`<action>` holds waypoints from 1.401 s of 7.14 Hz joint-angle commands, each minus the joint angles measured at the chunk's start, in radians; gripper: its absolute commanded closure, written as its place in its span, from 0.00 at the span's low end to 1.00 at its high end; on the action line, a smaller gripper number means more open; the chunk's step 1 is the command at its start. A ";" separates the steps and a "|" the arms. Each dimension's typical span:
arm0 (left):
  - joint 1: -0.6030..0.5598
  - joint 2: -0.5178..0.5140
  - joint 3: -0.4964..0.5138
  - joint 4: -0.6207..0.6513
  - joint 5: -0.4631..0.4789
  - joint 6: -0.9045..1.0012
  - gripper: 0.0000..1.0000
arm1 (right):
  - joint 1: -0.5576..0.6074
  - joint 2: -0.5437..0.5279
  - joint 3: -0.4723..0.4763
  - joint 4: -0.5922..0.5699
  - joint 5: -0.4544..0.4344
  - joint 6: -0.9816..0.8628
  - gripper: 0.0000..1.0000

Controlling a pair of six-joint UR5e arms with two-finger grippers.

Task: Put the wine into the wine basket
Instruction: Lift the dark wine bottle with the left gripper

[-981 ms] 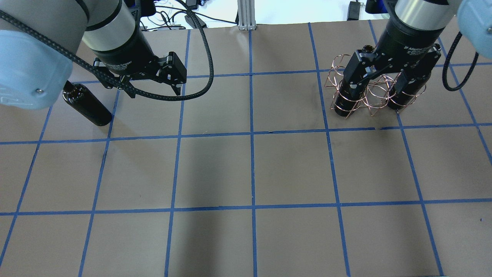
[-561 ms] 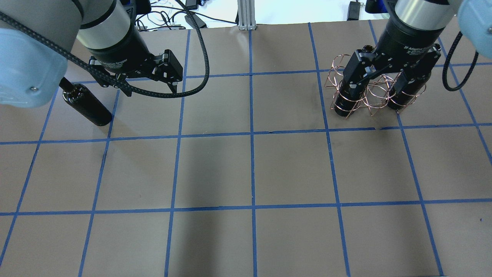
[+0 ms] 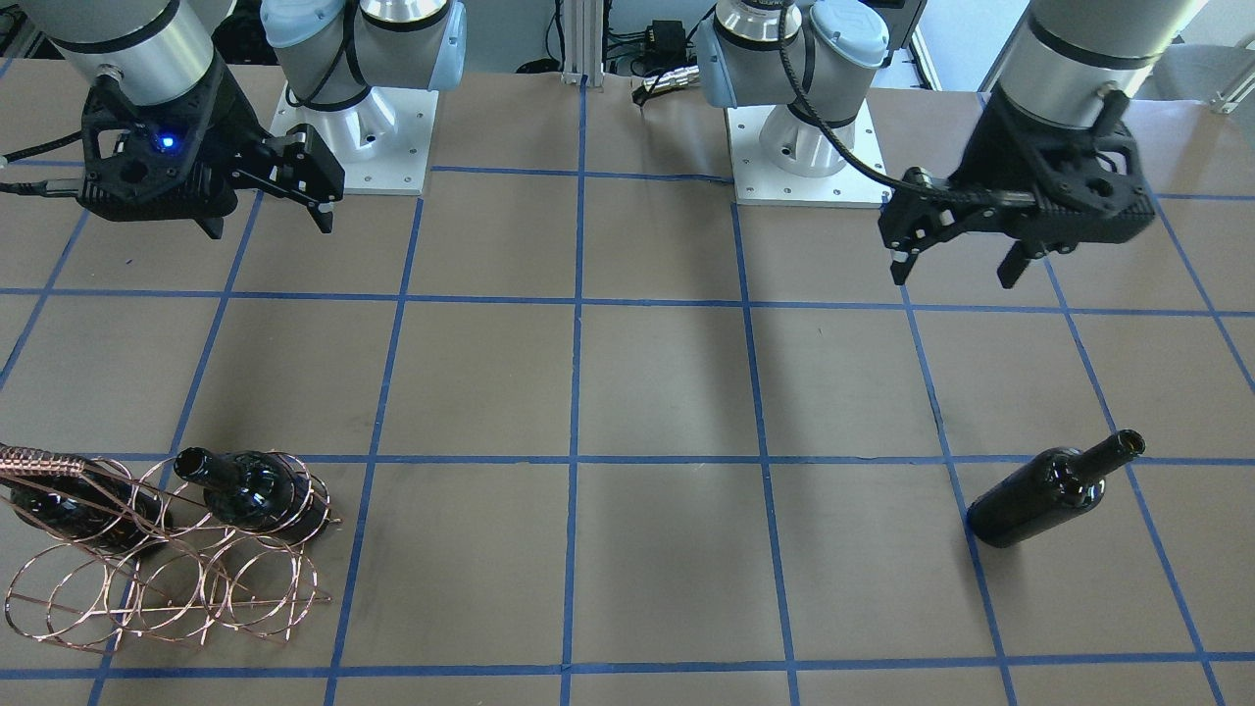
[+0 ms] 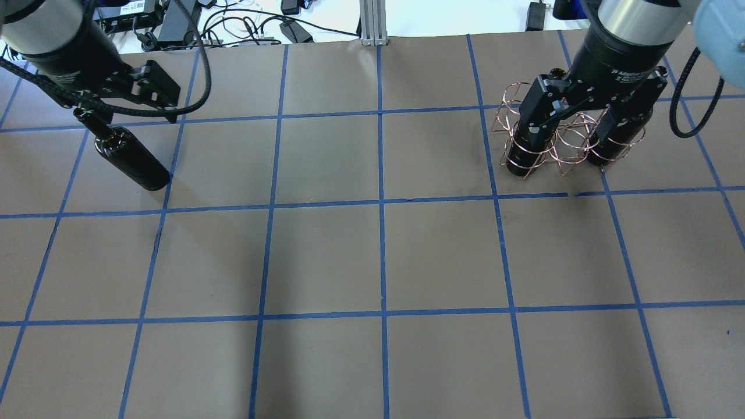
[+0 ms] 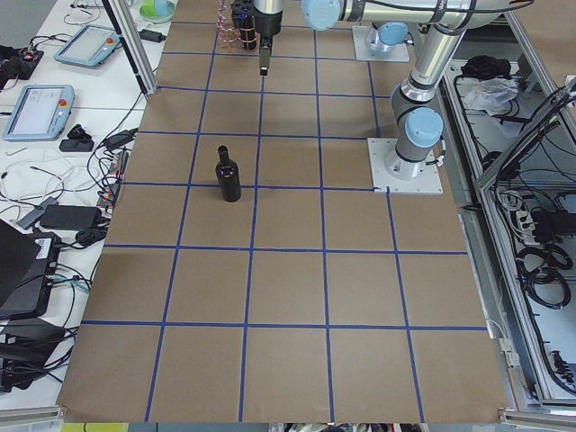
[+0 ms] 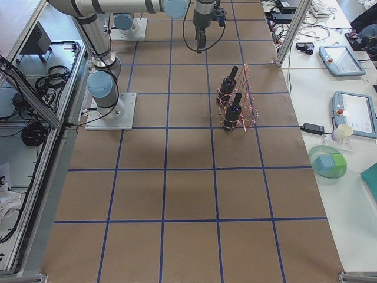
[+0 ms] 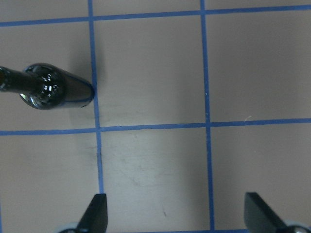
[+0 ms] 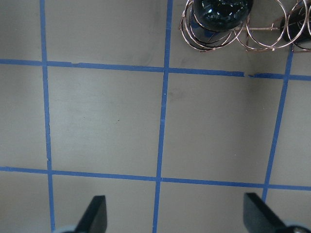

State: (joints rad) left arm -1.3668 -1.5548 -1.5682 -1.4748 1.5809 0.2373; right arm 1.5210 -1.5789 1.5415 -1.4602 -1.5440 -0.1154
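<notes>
- Front-facing view: I log one wine bottle (image 3: 1054, 490), dark glass with an open mouth. It stands alone on the brown counter (image 3: 667, 392) on the left arm's side, well apart from the copper-wire wine basket (image 3: 167, 598) on the right arm's side. Two racked bottles (image 3: 245, 490) sit in the basket loops nearer the robot. The left tool (image 3: 953, 273) and right tool (image 3: 270, 227) hang above the counter, fingers spread, holding nothing.
- Overhead view: the lone bottle's neck tip meets the left tool's outline, and the right tool overlaps the basket.
- Left side view: the lone bottle is upright.
- Right side view: the basket handle rises above both racked bottles.
- Left wrist view: fingertips wide apart with bare counter between them, the bottle at upper left, outside them.
- Right wrist view: fingertips wide apart, the basket and one racked bottle at the top edge.
</notes>
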 commanded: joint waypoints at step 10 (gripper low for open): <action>0.292 -0.205 -0.173 0.557 -0.102 0.174 0.07 | -0.001 0.002 0.000 -0.014 -0.002 -0.001 0.00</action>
State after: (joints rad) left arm -1.0753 -1.7412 -1.7432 -0.9375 1.4794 0.4052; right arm 1.5202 -1.5766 1.5409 -1.4734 -1.5475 -0.1165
